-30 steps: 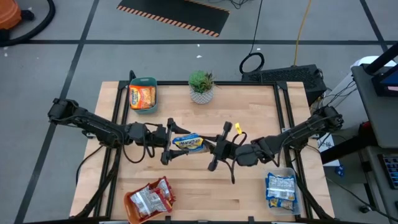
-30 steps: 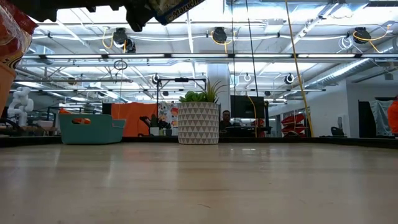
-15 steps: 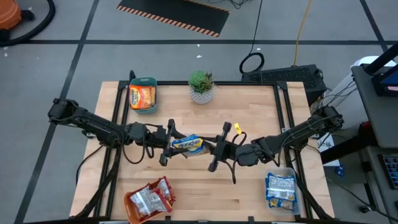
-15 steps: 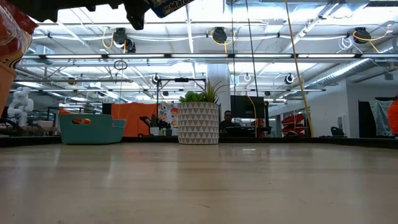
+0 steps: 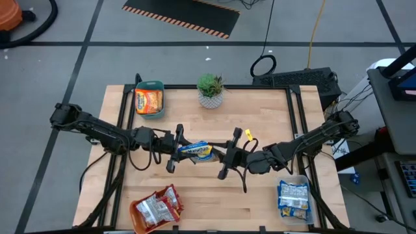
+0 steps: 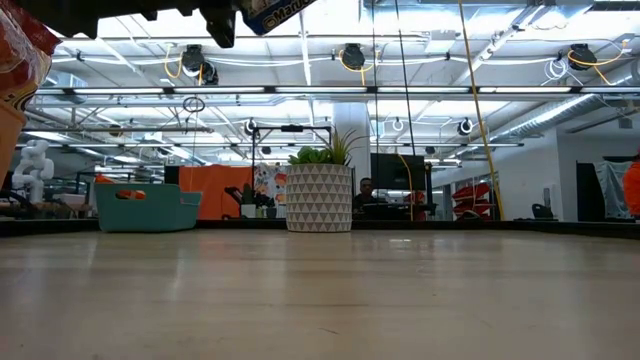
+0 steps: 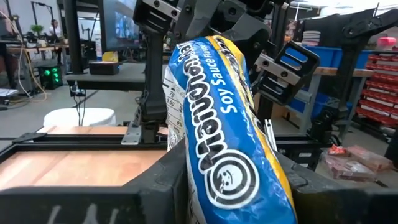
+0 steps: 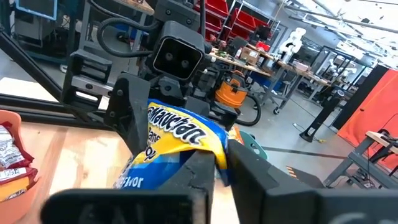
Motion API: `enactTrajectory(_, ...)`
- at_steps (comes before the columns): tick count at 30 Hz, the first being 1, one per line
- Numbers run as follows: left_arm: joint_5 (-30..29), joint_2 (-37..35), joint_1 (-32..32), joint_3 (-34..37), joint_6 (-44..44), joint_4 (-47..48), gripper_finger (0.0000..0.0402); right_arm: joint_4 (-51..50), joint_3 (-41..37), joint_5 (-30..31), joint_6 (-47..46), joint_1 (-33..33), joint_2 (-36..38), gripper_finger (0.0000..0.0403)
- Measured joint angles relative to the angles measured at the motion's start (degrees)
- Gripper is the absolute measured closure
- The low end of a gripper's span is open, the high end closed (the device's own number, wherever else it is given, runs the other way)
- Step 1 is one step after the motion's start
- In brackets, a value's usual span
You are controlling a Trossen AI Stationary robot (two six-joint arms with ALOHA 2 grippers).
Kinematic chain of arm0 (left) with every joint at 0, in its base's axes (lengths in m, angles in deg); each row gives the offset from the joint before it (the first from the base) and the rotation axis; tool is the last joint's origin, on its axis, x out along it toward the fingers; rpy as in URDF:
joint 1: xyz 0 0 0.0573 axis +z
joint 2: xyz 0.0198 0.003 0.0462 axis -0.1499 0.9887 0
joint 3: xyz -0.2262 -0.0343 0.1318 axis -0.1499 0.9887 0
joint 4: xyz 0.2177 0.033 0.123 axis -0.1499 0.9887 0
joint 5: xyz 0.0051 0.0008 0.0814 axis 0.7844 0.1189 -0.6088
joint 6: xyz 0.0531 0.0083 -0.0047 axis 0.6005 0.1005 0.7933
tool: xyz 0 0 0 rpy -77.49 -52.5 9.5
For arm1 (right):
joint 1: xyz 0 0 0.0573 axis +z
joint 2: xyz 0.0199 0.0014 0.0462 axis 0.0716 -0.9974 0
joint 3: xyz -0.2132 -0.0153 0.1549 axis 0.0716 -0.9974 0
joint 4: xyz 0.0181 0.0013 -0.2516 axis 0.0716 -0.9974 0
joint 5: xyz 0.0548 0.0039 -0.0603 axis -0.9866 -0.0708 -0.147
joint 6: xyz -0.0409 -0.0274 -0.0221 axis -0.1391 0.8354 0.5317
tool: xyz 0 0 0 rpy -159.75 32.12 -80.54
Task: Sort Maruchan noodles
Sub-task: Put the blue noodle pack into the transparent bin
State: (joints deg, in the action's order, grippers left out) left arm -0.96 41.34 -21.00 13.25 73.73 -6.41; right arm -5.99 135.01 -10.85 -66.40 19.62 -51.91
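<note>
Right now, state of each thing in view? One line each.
blue-and-yellow packet: held in the air at mid-table, gripped from both ends.
left gripper: shut on the packet.
right gripper: shut on the packet's other end.
teal bin: holds an orange packet.
orange bin: holds silver-red packets.
clear bin: holds blue-and-yellow packets.
potted plant: upright, untouched.

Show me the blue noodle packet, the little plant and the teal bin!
blue noodle packet [image 5: 195,151], high view, middle of the wrapper held between the two arms
little plant [image 5: 210,84], high view, green leaves
teal bin [image 5: 158,113], high view, near rim
</note>
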Motion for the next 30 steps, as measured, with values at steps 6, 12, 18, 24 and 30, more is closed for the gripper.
enactTrajectory(6,0.02,0.00,0.00,0.00,0.03,-1.28,0.0270,0.02,0.00,9.48,1.15,2.51,0.57,0.0298)
enactTrajectory(12,0.00,-0.24,-0.54,0.00,-0.05,-6.27,0.0271,-0.40,0.00,11.71,-0.46,4.57,1.83,0.0239)
enactTrajectory(18,-0.01,-3.57,-2.06,0.00,0.02,-7.63,0.0272,-3.70,0.00,7.93,-6.15,4.49,1.86,0.0212)
enactTrajectory(24,-0.06,-9.17,-4.38,0.02,2.86,-7.03,0.0272,-4.44,-0.02,2.39,-9.00,4.09,1.86,0.0212)
enactTrajectory(30,-3.03,-13.70,-6.96,0.02,7.41,-3.60,0.0272,-4.23,-0.02,-2.93,-14.54,3.40,1.86,0.0212)
